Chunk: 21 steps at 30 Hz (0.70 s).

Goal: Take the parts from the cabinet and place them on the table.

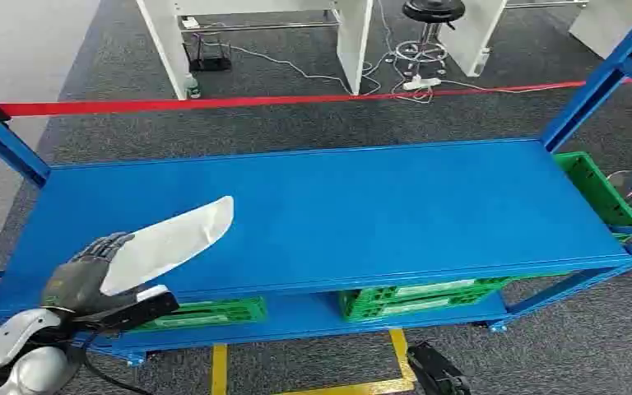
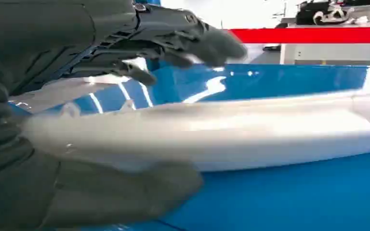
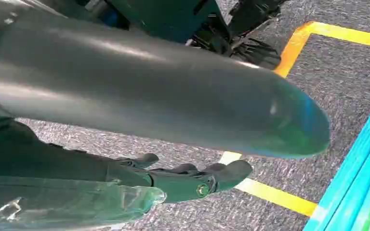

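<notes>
My left hand (image 1: 82,276) held the white part (image 1: 169,239) by its near end, thumb under and fingers (image 2: 207,43) over it, above the left of the blue shelf (image 1: 378,206). The part was long, flat and tapered, smooth and faintly glossy like moulded plastic. I judged it light and stiff but slippery, and gripped so far from its middle it could swing or slide out. My right hand (image 3: 183,180) hung over grey carpet (image 3: 337,72), fingers loosely curled, holding nothing.
</notes>
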Each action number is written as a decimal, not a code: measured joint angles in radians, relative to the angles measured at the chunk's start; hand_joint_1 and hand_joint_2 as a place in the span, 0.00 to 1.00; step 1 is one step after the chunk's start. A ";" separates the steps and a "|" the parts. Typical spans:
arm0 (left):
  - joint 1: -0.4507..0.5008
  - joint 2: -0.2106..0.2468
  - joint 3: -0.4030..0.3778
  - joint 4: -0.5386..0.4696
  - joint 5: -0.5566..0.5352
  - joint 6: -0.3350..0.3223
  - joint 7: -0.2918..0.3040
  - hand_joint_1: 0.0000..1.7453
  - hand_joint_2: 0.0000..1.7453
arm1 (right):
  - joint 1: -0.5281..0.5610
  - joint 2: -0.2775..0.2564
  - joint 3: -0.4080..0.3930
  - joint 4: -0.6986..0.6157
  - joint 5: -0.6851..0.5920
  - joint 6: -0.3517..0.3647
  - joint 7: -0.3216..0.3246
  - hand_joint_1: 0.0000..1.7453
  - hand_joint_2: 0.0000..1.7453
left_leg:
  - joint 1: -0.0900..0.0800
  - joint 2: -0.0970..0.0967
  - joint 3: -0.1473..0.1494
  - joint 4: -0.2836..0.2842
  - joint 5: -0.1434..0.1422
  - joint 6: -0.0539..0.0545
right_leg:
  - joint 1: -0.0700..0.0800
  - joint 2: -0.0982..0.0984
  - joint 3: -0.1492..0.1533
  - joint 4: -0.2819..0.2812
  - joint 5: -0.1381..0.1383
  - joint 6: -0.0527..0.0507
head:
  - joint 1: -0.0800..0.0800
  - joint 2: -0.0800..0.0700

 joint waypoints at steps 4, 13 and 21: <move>0.002 -0.004 0.006 -0.005 0.000 0.000 0.006 1.00 1.00 | 0.000 0.000 0.000 0.000 0.000 0.000 0.000 0.00 0.00 | 0.000 0.000 0.000 0.000 0.000 0.000 | 0.000 0.000 0.000 0.000 0.000 0.000 | 0.000 0.000; 0.005 -0.010 0.024 -0.010 0.002 0.004 0.008 1.00 1.00 | 0.000 0.002 0.001 -0.005 0.003 -0.002 0.008 0.00 0.00 | 0.000 0.000 0.000 0.000 0.000 0.000 | 0.000 0.000 0.000 0.000 0.000 0.000 | 0.000 0.000; 0.004 -0.014 0.034 -0.018 0.003 0.008 0.011 1.00 1.00 | 0.000 0.003 0.001 -0.007 0.003 -0.002 0.008 0.00 0.00 | 0.000 0.000 0.000 0.000 0.000 0.000 | 0.000 0.000 0.000 0.000 0.000 0.000 | 0.000 0.000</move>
